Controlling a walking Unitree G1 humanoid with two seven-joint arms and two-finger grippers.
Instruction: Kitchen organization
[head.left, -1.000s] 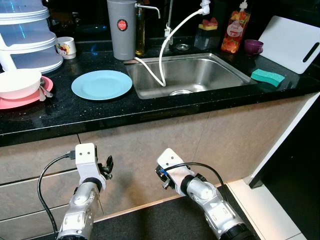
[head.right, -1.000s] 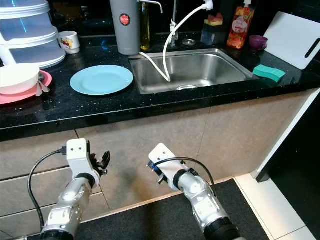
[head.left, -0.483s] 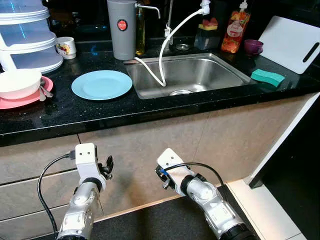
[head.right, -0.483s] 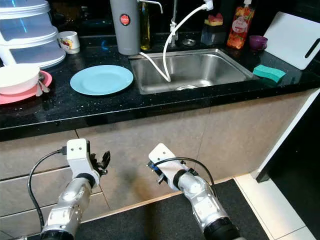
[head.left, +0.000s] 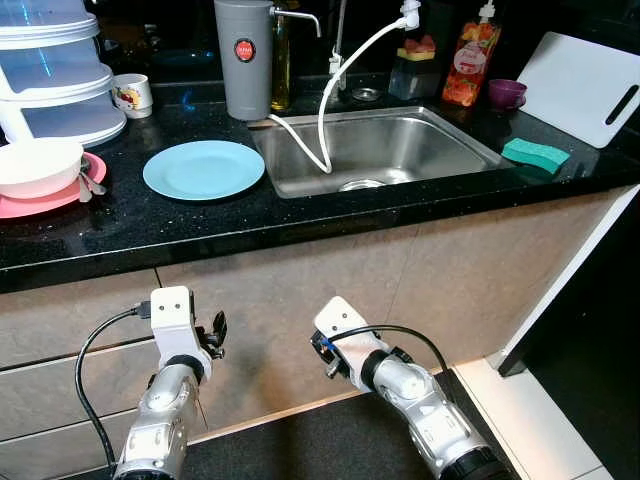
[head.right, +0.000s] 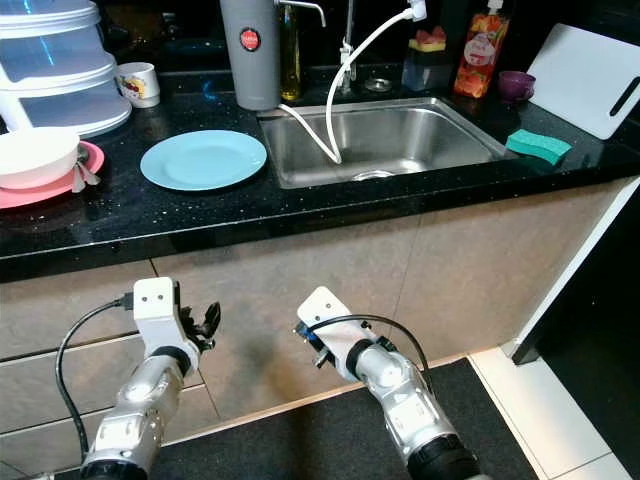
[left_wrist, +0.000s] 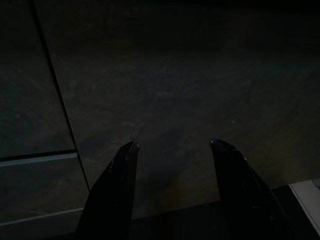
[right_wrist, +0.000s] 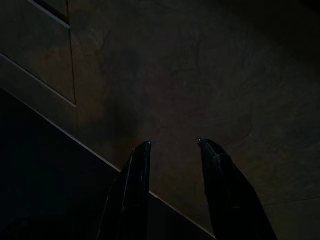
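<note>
A light blue plate (head.left: 204, 168) lies on the black counter (head.left: 150, 235) left of the steel sink (head.left: 377, 150). At the far left, a white bowl (head.left: 38, 164) with a spoon (head.left: 90, 183) sits on a pink plate (head.left: 60, 196). A green sponge (head.left: 535, 154) rests right of the sink. Both arms hang below the counter edge, in front of the beige cabinet fronts. My left gripper (left_wrist: 174, 145) is open with nothing between its fingers. My right gripper (right_wrist: 173, 143) is also open and holds nothing.
Along the back stand stacked white containers (head.left: 55, 70), a small mug (head.left: 132, 95), a grey canister (head.left: 246, 58), a soap bottle (head.left: 471, 63), a purple cup (head.left: 506, 93) and a white cutting board (head.left: 580, 85). A white hose (head.left: 330, 100) hangs into the sink. A dark mat (head.left: 300, 445) covers the floor.
</note>
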